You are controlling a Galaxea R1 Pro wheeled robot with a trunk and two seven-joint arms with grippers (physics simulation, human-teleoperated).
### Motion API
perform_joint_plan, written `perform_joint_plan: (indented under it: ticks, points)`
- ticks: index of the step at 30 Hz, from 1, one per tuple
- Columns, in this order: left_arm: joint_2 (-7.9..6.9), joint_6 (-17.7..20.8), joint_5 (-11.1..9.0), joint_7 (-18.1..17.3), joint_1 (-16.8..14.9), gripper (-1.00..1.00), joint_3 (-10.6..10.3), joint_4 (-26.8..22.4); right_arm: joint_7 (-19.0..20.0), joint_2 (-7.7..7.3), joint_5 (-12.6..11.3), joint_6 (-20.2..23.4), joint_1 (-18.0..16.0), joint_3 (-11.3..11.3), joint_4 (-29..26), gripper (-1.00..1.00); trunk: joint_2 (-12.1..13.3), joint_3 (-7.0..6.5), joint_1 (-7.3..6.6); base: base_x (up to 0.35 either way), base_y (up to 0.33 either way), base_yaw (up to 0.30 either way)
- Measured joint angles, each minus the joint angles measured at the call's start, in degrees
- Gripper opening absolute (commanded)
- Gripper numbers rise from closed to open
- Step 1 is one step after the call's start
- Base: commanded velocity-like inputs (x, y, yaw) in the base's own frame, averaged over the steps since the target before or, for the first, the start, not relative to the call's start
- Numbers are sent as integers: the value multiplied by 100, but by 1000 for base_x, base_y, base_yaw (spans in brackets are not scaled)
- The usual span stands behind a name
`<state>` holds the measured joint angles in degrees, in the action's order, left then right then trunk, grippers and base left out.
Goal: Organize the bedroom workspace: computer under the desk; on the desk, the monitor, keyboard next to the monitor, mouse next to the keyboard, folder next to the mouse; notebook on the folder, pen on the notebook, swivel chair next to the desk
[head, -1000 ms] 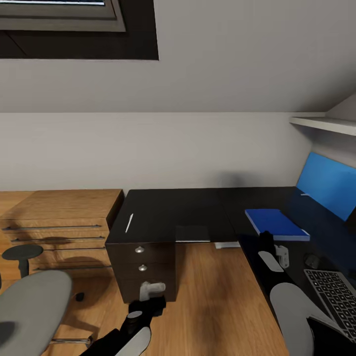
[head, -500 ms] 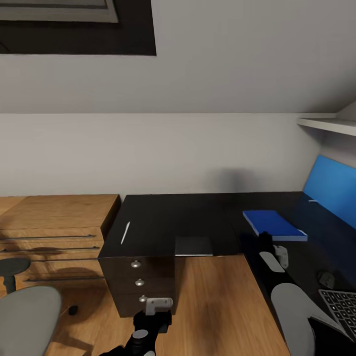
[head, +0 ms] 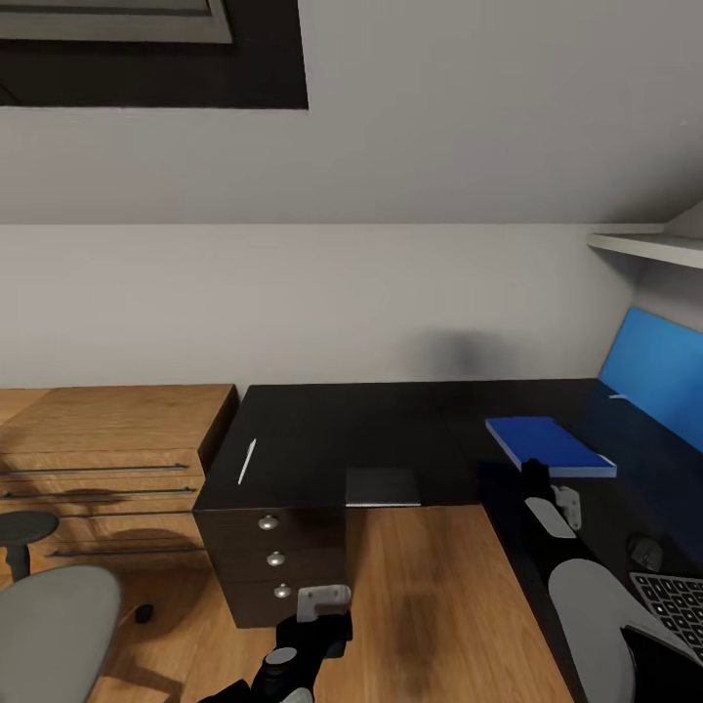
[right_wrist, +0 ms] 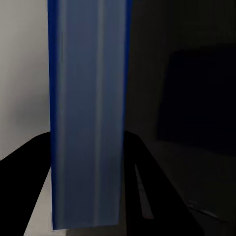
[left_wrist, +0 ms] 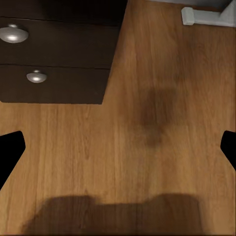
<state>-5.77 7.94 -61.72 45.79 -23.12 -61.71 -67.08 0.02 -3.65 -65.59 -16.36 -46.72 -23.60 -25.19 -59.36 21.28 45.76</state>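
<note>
Swivel chair (head: 49, 625) sits well left of the desk (head: 391, 430). My left gripper (left_wrist: 118, 147) is spread wide and empty over the floor. My right gripper (head: 561, 503) is clamped on the blue folder (head: 547, 444), so next it's just lifting it off the desk near the keyboard (head: 674, 600).

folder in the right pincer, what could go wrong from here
The right pincer grips the blue folder by one edge, so it may sag or slip out before it is set down. The keyboard and mouse lie close by on the desk, and a low swing could knock them.
</note>
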Motion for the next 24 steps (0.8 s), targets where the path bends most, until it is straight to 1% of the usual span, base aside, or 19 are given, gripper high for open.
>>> perform_joint_plan:
  ticks: [5, 8, 9, 10, 11, 12, 13, 21, 24]
  points:
    - [-15, -3, -67, 0, 0, 100, -1, -41, -169, -44, -21, -20, 0, -12, 169, -100, 0, 0, 0, 0, 0, 0]
    - [-16, -7, -77, 6, 0, 100, -3, -172, -201, -59, -28, -25, 0, -14, 201, -100, 0, 0, 0, 0, 0, 0]
    - [-17, -8, -88, 9, 0, 100, -3, -227, -178, -58, -113, -20, -1, -94, 180, -100, 0, 0, 0, 0, 0, 0]
    - [-17, -8, -90, 9, 0, 100, -4, -234, -166, -58, -175, -19, -1, -124, 167, -100, 0, 0, 0, 0, 0, 0]
    - [-17, -8, -92, 9, 0, 100, -4, -238, -158, -58, -278, -15, 0, -156, 157, -100, -39, 17, 21, 0, 0, 0]
    - [-17, -8, -93, 9, 0, 100, -4, -242, -148, -63, -440, -5, 0, -180, 152, -100, -79, 35, 43, 0, 0, 0]
    - [-17, -7, -93, 9, 0, 100, -4, -243, -144, -61, -477, -3, 0, -183, 152, -100, -119, 53, 65, 0, 0, 0]
    - [-11, 0, -98, 9, 0, 100, -9, -243, -140, -58, -517, -1, 0, -178, 153, -100, -440, 197, 241, 0, 0, 0]
    - [-9, 1, -147, 9, 0, 100, -12, -243, -140, -58, -516, -4, 0, -180, 153, -100, -560, 251, 307, 0, 0, 0]
